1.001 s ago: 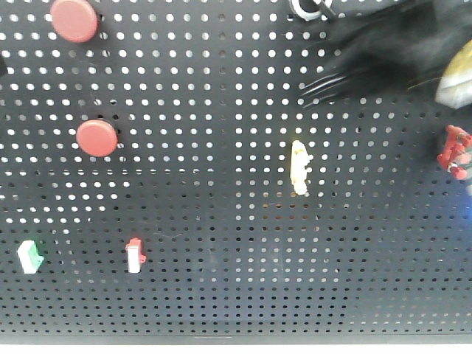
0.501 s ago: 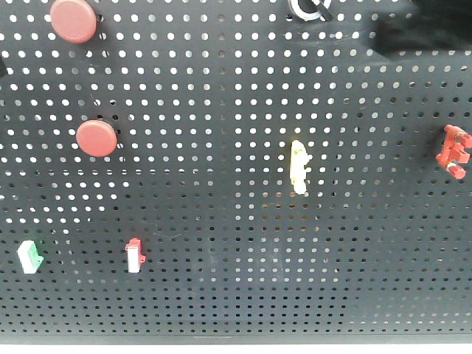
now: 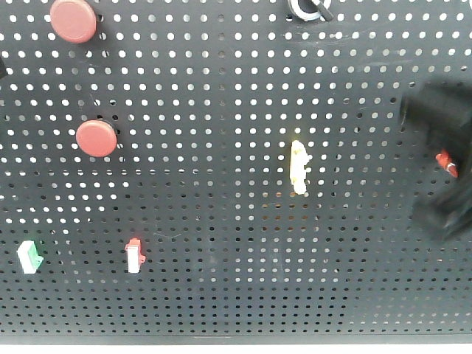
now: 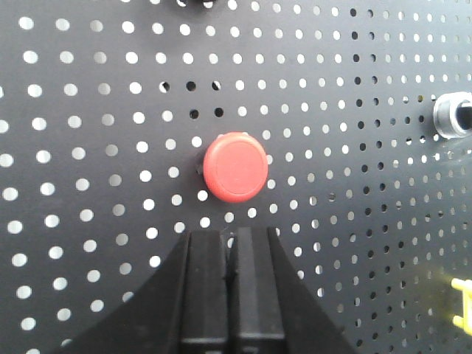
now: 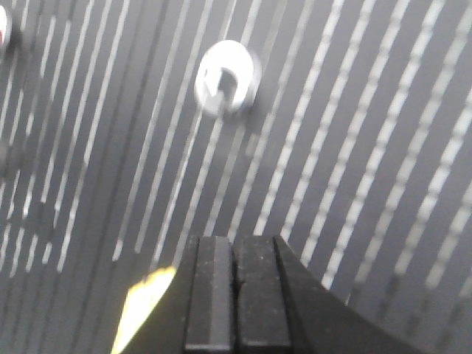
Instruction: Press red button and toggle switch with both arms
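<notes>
Two red buttons (image 3: 74, 20) (image 3: 96, 138) sit on the black pegboard (image 3: 221, 88) at the upper left. The left wrist view shows one red button (image 4: 235, 167) just above my left gripper (image 4: 230, 233), which is shut, empty and apart from it. A silver toggle switch (image 4: 457, 114) is at that view's right edge. My right arm (image 3: 436, 122) is a dark blur at the front view's right edge, partly covering a red switch (image 3: 445, 161). In the blurred right wrist view, my right gripper (image 5: 236, 240) is shut and empty below a silver round fitting (image 5: 227, 77).
A yellow switch (image 3: 298, 168) stands mid-board. A small red switch (image 3: 134, 255) and a green one (image 3: 29, 257) are at the lower left. A silver fitting (image 3: 310, 7) is at the top edge. The board's bottom edge (image 3: 236, 341) runs along the frame.
The dark blur of my right arm has moved from the top right corner down to the right edge, over the red switch. The buttons and switches look unchanged.
</notes>
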Tool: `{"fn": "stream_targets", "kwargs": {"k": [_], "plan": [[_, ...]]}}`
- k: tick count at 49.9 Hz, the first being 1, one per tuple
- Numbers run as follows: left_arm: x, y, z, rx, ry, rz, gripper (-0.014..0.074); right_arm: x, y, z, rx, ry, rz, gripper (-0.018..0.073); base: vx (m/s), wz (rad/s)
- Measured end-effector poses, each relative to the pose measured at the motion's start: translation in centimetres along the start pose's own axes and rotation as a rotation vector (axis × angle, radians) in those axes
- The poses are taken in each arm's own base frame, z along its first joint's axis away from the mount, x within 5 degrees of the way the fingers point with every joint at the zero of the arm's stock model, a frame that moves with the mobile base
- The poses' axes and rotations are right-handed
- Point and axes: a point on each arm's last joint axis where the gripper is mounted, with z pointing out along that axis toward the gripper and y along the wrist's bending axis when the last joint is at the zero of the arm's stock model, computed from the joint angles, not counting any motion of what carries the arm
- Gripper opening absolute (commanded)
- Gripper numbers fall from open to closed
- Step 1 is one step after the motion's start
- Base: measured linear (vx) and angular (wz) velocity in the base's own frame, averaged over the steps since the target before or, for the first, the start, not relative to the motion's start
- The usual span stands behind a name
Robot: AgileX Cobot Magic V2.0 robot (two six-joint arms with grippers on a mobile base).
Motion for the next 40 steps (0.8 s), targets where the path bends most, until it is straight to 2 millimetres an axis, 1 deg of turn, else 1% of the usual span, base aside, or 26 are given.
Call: {"fn": "stream_targets", "kwargs": {"k": [10,30,35,38,40], "plan": [[0.0,0.0,0.0,0.0,0.0,0.0,0.0002,1.0,0.3,0.1,-0.009,0.032,0.001,0.0,0.0,0.0],[0.1,0.1,0.0,-0.011,0.007,-0.004,0.0002,1.1,0.4,0.1,-0.009,0.035,-0.001,0.0,0.0,0.0],[0.8,0.6,-0.6,-0.077,0.054,0.018,0.0002,1.1,0.4,0.1,-0.009,0.035,-0.001,0.0,0.0,0.0],[1.5,0.9,-1.5,-0.123,0.105,0.034,0.0002,1.1,0.4,0.1,-0.009,0.035,-0.001,0.0,0.0,0.0],[2.5,1.0,-2.2,-0.144,0.16,0.09,0.0002,1.1,0.4,0.1,-0.009,0.035,-0.001,0.0,0.0,0.0]]}}
